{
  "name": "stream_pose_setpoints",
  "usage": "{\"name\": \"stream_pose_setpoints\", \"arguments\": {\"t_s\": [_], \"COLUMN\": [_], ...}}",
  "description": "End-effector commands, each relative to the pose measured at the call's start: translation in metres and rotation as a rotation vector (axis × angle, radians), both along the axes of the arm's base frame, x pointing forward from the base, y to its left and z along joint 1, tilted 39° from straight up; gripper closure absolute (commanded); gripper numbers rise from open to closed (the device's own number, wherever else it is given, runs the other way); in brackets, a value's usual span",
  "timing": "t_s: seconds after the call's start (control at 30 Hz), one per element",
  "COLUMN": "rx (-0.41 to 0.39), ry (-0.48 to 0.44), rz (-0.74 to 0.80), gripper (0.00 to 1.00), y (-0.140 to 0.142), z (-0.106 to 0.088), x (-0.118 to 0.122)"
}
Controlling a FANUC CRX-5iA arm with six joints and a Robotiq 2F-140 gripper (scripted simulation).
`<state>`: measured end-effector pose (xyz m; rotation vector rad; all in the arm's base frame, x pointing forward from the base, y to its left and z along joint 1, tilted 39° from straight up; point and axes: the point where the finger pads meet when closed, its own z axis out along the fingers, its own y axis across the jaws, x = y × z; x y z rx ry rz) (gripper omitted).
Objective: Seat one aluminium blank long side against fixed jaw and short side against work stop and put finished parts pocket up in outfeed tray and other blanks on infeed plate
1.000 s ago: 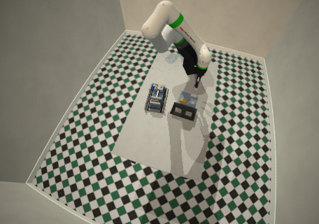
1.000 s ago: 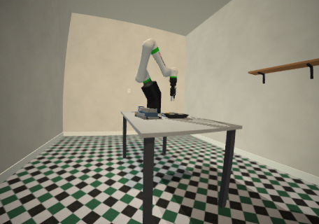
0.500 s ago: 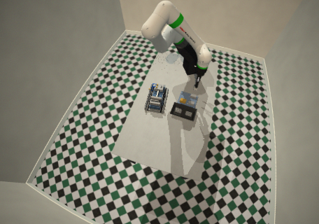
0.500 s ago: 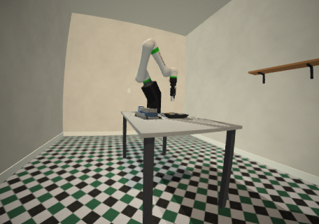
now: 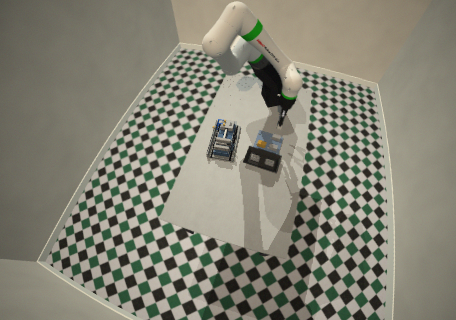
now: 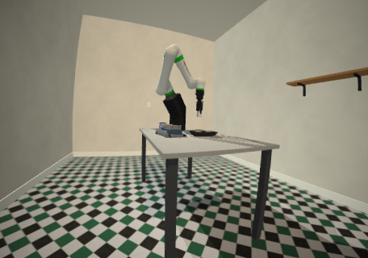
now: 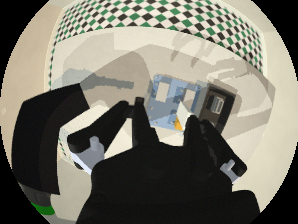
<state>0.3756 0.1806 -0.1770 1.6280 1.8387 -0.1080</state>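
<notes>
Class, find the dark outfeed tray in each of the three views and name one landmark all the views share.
Top: outfeed tray right of the vise, just below the blue infeed plate.
Exterior: a thin dark shape on the table, below the gripper.
Wrist: dark rectangle right of centre, beside the infeed plate.
Shared landmark: the checkered floor.

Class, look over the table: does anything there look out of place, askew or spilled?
Nothing stands out. The vise, infeed plate and outfeed tray sit squarely on the table; the tool hangs open above them.
</notes>
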Motion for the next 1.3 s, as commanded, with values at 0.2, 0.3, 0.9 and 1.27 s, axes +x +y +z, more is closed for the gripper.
{"name": "stream_pose_setpoints", "arguments": {"t_s": [0.2,0.3,0.9,1.27], "rx": [0.000,0.000,0.000,0.000], "ry": [0.000,0.000,0.000,0.000], "rz": [0.000,0.000,0.000,0.000], "gripper": [0.60,0.60,0.60,0.60], "y": [-0.006,-0.010,-0.038,-0.053], "z": [-0.010,-0.016,-0.062,-0.086], "x": [0.005,0.009,0.034,0.047]}}
